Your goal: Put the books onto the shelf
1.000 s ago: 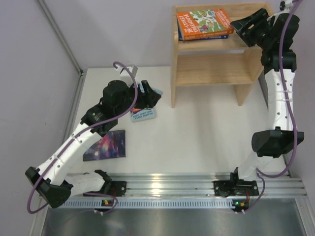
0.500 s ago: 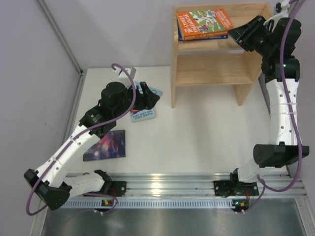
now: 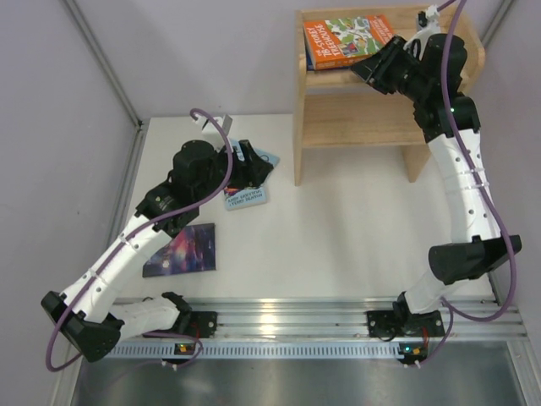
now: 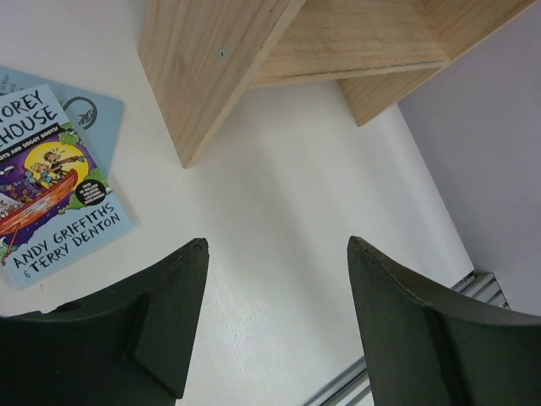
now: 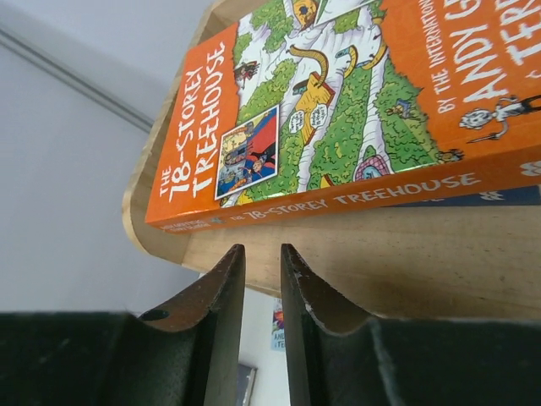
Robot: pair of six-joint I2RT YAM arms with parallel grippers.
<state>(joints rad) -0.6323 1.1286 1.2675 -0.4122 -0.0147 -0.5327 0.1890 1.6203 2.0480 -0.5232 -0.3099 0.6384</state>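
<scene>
The orange Treehouse book (image 3: 351, 38) lies flat on top of the wooden shelf (image 3: 363, 118), with a dark blue book (image 5: 473, 196) under it. My right gripper (image 3: 365, 68) hangs at the front edge of the shelf's top board (image 5: 380, 262), just below the orange book (image 5: 338, 110). The right gripper (image 5: 262, 249) has only a narrow gap between its jaws and holds nothing. On the table a light blue book (image 3: 247, 196) with a purple picture lies on a pale blue book (image 3: 269, 158). My left gripper (image 3: 259, 169) hovers open beside them (image 4: 277, 245). A galaxy book (image 3: 182, 250) lies nearer.
The shelf's side panel (image 4: 211, 68) stands on the table right of the light blue book (image 4: 59, 186). A purple wall backs the table, and a metal rail (image 3: 279, 317) runs along its near edge. The shelf's lower level (image 3: 363, 127) shows bare wood.
My right arm has swung left along the shelf top, from its right end to below the orange book, and its jaws have narrowed. The left arm has barely moved.
</scene>
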